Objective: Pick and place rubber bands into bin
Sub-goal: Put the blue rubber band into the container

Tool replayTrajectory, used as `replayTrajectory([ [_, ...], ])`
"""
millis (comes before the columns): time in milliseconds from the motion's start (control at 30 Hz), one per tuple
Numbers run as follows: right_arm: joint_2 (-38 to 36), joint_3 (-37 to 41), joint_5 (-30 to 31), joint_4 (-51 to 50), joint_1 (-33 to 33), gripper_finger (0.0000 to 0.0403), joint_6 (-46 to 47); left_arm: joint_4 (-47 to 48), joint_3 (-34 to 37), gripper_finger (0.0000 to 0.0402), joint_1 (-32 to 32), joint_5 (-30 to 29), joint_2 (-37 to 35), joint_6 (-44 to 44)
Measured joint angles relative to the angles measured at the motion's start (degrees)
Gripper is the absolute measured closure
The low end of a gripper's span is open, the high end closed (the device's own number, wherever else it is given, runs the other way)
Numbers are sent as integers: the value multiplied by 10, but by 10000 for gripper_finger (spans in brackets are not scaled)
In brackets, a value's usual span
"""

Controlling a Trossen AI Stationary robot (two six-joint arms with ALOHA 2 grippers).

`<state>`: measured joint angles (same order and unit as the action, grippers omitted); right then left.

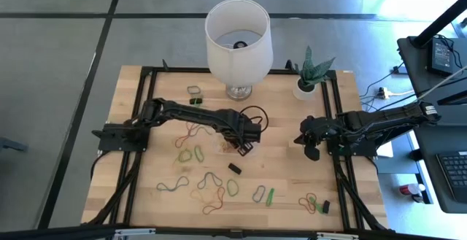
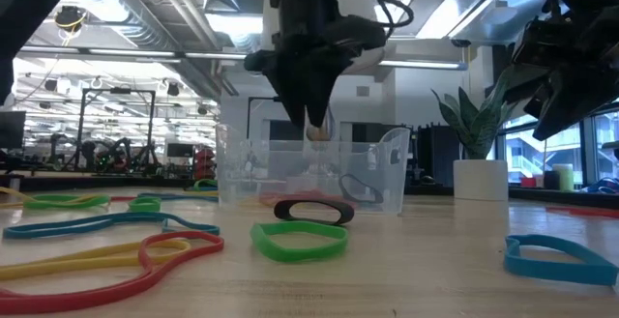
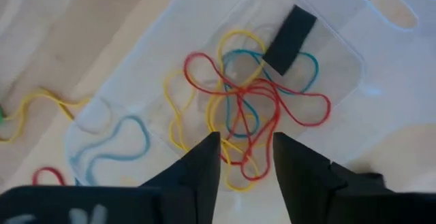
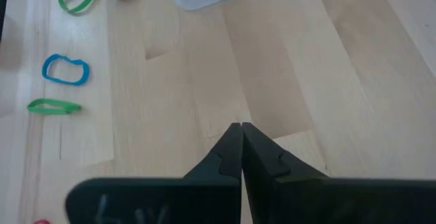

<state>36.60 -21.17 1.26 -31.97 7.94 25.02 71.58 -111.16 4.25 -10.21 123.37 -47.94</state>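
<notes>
Over the clear bin (image 3: 225, 94) at the table's middle, the left gripper (image 3: 246, 157) hangs open above red, yellow and blue rubber bands (image 3: 259, 101); the right gripper (image 4: 241, 139) waits closed near the right edge.

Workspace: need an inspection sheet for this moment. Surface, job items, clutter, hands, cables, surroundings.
Surface: wooden table in a black frame.
Job's things: clear bin mid-table already holds red, yellow, blue and black rubber bands; many loose bands lie on the near half of the table.
Clutter: lampshade and potted plant at the far edge.
Hands: left hand over the bin, fingers apart, nothing held; right hand shut, empty, above bare wood on the right.
Cables: black cable loops at the left arm's wrist; more run on the floor to the right.
Surroundings: desk with a keyboard to the right; no person seen.
</notes>
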Motion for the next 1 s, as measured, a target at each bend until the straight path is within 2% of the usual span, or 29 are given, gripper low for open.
replayTrajectory([
  [200, 0, 0, 0, 4, 0, 397, 34, 7, -55, 284, 13, -11, 0, 15],
  [367, 0, 0, 1, 17, 0, 397, 42, 47, -101, 345, 48, -72, -1, 76],
  [433, 0, 0, 1, 17, 0, 397, 24, 73, -106, 378, 63, -113, -1, 79],
  [500, 0, 0, 1, 18, 0, 397, 5, 101, -106, 394, 76, -131, -1, 97],
  [767, 9, -7, 6, 92, 18, 400, 56, 130, -101, 400, 138, -136, -6, 176],
  [900, 54, -47, 55, 104, 59, 401, 78, 126, -89, 400, 166, -155, -29, 201],
  [1000, 116, -92, 97, 98, 96, 401, 92, 104, -39, 400, 185, -167, -76, 206],
])
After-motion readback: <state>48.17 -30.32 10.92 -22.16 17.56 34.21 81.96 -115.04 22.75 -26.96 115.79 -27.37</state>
